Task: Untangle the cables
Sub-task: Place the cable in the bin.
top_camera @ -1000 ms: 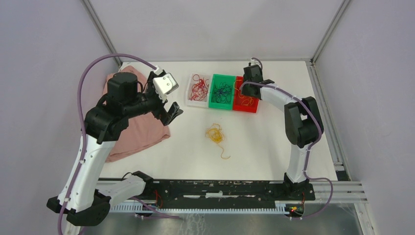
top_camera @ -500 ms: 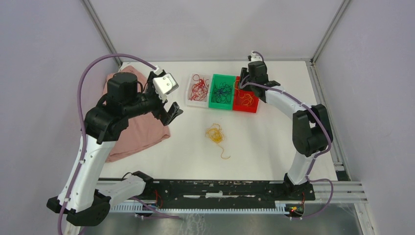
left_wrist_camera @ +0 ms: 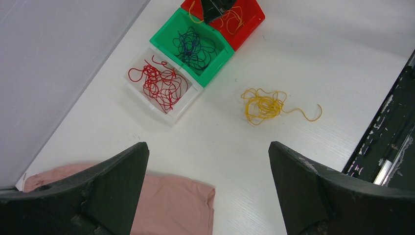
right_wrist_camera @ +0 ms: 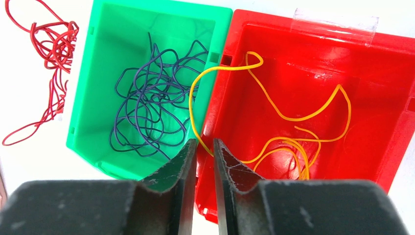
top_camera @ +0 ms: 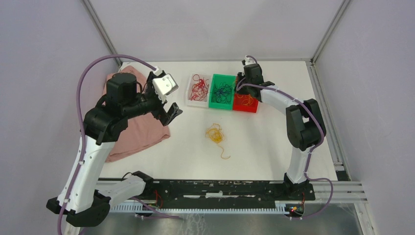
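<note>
Cables [left_wrist_camera: 264, 105]: one yellow strand [right_wrist_camera: 193, 98] runs between the right fingers [right_wrist_camera: 204, 147] and arches over the lip of the red bin [right_wrist_camera: 381, 73].
Right fingers: slightly open around that strand; the wrist sits slightly left of where it was half a second ago, elbow drawn in.
Left fingers [left_wrist_camera: 208, 161]: spread wide, holding nothing, unmoved above the desk [left_wrist_camera: 293, 58].
Bins: dark-blue cables [right_wrist_camera: 147, 112] in the green bin [right_wrist_camera: 98, 29], red cables [left_wrist_camera: 159, 83] in the clear tray [left_wrist_camera: 188, 104].
Desk: the yellow heap [top_camera: 215, 133] lies where it was; a pink cloth [left_wrist_camera: 166, 205] is at the left.

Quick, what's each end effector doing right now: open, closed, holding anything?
Left end effector: open, empty.
Right end effector: slightly open around a yellow cable, not holding it yet.
</note>
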Tool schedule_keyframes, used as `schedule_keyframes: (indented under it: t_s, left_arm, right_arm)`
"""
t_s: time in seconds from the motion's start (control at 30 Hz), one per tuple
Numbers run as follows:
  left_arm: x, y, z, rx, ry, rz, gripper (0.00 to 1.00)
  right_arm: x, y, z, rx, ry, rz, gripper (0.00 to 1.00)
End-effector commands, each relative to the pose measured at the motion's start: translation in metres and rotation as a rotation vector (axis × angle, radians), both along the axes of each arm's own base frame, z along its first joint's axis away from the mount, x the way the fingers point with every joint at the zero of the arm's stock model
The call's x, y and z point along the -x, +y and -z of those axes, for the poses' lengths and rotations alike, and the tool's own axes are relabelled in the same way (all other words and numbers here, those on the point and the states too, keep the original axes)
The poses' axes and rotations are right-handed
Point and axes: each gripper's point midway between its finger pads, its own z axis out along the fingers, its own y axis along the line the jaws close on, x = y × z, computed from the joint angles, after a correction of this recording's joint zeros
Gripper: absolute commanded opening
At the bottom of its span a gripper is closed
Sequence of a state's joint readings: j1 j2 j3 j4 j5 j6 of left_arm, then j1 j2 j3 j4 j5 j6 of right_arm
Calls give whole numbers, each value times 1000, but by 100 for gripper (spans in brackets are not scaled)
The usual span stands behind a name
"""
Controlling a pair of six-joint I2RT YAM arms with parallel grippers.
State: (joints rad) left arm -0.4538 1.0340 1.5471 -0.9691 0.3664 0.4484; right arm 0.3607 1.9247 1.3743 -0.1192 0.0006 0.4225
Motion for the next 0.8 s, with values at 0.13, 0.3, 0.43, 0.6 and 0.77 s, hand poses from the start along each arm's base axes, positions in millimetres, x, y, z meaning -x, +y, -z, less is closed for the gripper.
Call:
schedule_keyframes:
  t_s: [0.13,0.3,0.43,0.6,0.77]
  left_arm:
    - [-3,2,-18,6,-92,11,99]
    - [-3,1,-18,6,-93,13,99]
    - [-3,2,-18,6,-91,10,99]
    - [-3,1,-17,5,-89,11,99]
    - [-3,1,-16,7,-85,11,99]
  right_arm:
    - [-6,-5,-28,-8,-76,31,21]
    - [-5,-7,-30,-43,-82,46,26]
    - [-5,-6,-36,-78,-95,49,26]
    - [-5,-4,-38,-102,-101,44,23]
    - [-4,-2,-42,-152,-112,39,19]
